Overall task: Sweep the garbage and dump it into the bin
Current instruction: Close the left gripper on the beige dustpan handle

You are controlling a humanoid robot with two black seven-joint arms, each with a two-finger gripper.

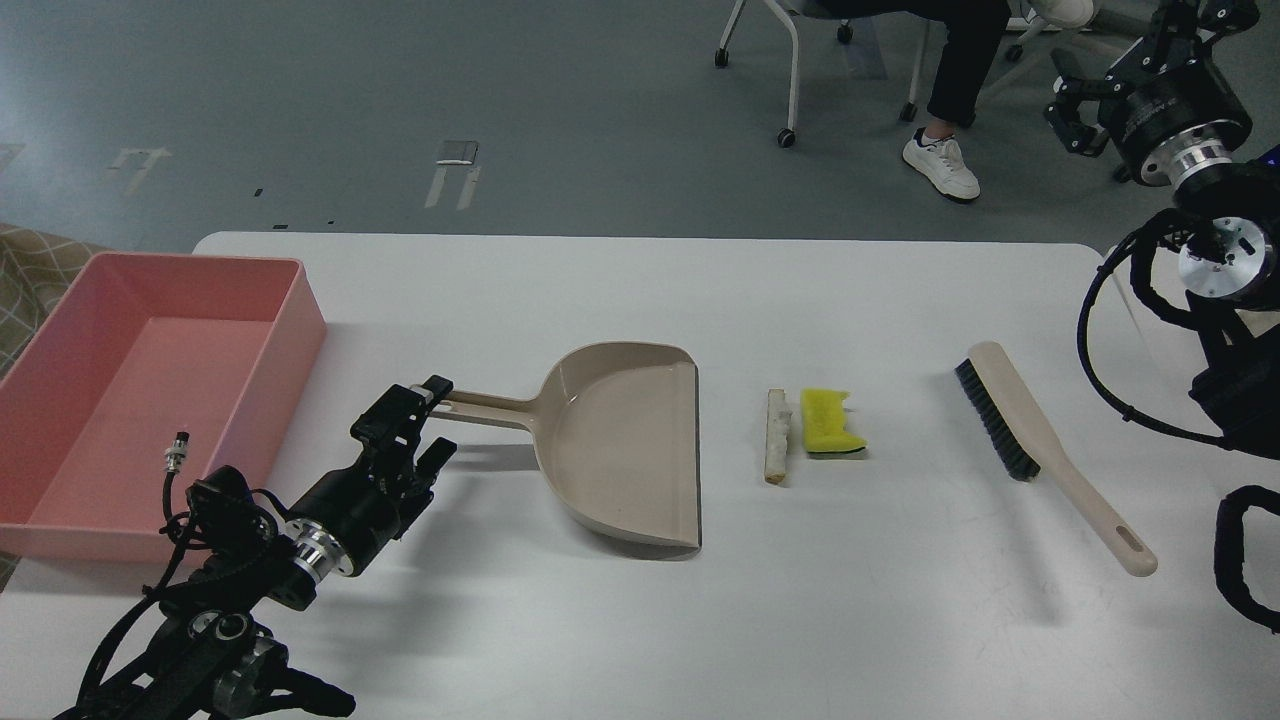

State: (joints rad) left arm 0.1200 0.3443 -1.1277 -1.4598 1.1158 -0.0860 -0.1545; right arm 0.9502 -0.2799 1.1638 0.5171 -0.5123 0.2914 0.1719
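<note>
- Nearest the camera, at the desk's [640, 620] near left corner, the left arm comes in; its left gripper [425, 400] sits at the tip of the dustpan handle, fingers on either side of the handle end, though whether they actually pinch it cannot be told.
- One beige dustpan [625, 445] lies flat around the middle of the desk, handle pointing toward the left edge, open mouth facing the right edge.
- Two pieces of garbage lie just beyond the dustpan's mouth, toward the right edge: one whitish-tan crusty strip [776, 435] and one yellow sponge piece [830, 420] with a dark green layer along its near side. They lie side by side, close but seemingly not touching, the strip being nearer the dustpan.
- One beige brush [1050, 455] with black bristles lies further toward the right edge, well apart from the garbage, handle angled toward the near right corner.
- One pink bin [300, 320] stands at the desk's left edge; its visible interior looks bare.
- One right gripper [1075, 110] hangs raised beyond the desk's far right corner, over the floor, its fingers spread and holding nothing.
- Beyond the far edge, one person's leg in a white shoe [942, 165] and one wheeled chair [790, 60] show.
</note>
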